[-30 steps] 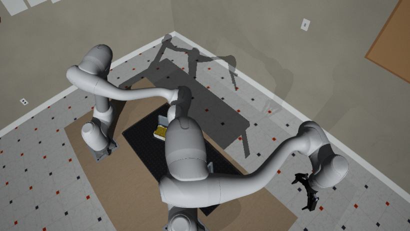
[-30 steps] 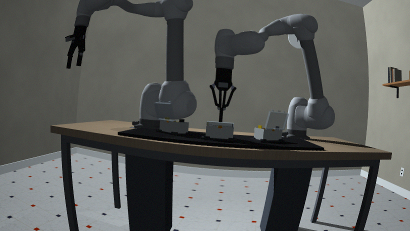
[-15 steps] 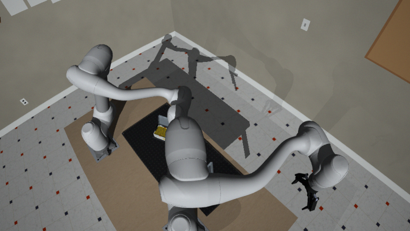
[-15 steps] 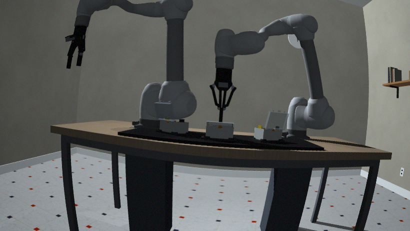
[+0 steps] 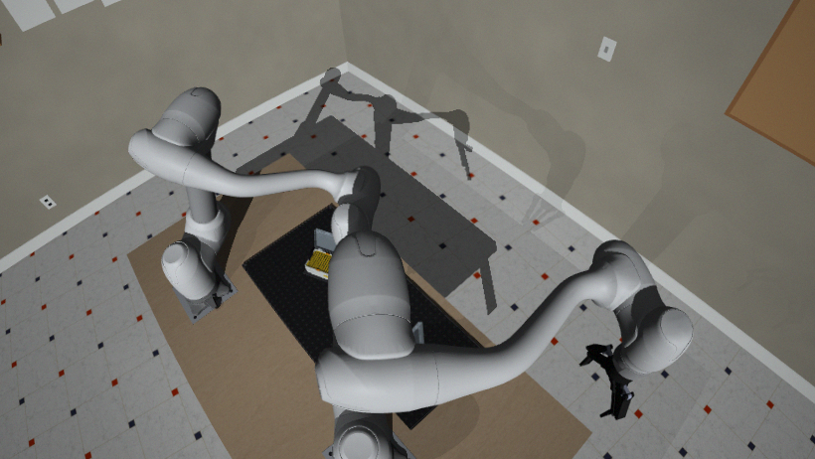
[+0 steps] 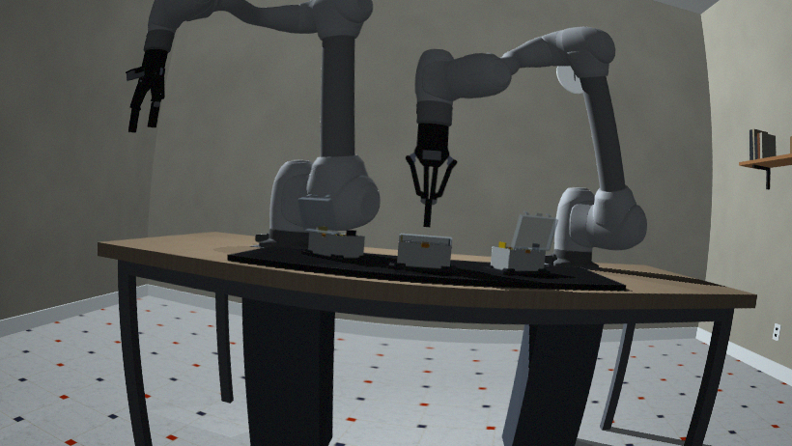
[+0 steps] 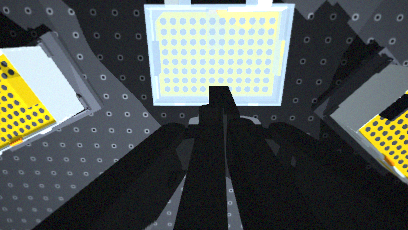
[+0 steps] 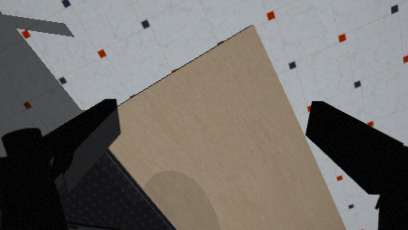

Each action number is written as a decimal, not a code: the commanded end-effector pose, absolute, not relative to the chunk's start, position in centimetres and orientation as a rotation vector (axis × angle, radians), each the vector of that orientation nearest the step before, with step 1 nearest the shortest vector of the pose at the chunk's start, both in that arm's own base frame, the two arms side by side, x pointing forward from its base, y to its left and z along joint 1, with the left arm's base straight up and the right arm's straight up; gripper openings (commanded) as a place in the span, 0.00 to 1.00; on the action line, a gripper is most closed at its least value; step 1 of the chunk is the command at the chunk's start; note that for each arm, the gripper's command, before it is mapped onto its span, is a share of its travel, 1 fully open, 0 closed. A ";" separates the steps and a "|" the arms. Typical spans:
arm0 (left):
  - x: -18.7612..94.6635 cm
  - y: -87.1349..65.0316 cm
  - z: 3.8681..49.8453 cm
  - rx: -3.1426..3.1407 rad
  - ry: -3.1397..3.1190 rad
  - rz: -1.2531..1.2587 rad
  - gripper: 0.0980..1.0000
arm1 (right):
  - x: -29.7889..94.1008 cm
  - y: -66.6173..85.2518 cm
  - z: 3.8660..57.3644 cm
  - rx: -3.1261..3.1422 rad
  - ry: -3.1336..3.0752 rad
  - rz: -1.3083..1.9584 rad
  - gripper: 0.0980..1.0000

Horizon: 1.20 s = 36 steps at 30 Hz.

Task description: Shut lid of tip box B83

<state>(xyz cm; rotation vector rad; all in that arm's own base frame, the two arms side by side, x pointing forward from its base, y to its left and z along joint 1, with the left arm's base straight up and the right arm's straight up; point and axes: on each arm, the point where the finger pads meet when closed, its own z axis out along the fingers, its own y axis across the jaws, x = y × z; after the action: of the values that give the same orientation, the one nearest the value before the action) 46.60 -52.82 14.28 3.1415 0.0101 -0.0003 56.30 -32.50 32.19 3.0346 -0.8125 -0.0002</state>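
The middle tip box (image 6: 424,257) has its clear lid (image 6: 425,237) lowered over the yellow rack; I cannot tell whether it is latched. My left gripper (image 6: 426,224) (image 7: 218,101) is shut and empty, its tips low at that lid's near edge in the left wrist view. Contact is unclear. In the exterior view, the left box (image 6: 336,245) and right box (image 6: 515,259) have raised lids. My right gripper (image 5: 597,388) (image 6: 142,128) (image 8: 214,117) is open and empty, far from the boxes. No sticker ID is legible. The arm hides the middle box in the top view.
The boxes stand on a black perforated mat (image 5: 279,270) (image 6: 592,280) on the brown table (image 5: 164,276) (image 8: 200,125). In the left wrist view, a side box's yellow rack (image 7: 17,112) and another yellow rack (image 7: 385,132) flank the middle box. The right gripper hangs high above the table's end.
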 end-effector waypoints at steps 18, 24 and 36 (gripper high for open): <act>46.6 -52.8 17.4 3.141 0.010 0.002 0.00 | 56.3 -32.5 32.3 3.035 -0.813 0.003 1.00; 46.6 -52.9 17.4 3.141 0.010 0.002 0.00 | 56.3 -32.5 32.3 3.035 -0.813 0.003 1.00; 46.6 -52.9 17.4 3.141 0.010 0.002 0.00 | 56.3 -32.5 32.3 3.035 -0.813 0.003 1.00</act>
<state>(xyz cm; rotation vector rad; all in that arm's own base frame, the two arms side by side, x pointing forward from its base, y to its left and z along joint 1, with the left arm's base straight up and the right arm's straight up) 46.60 -52.83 17.26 3.1415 0.0101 -0.0003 56.30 -32.50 32.19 3.0346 -0.8125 -0.0002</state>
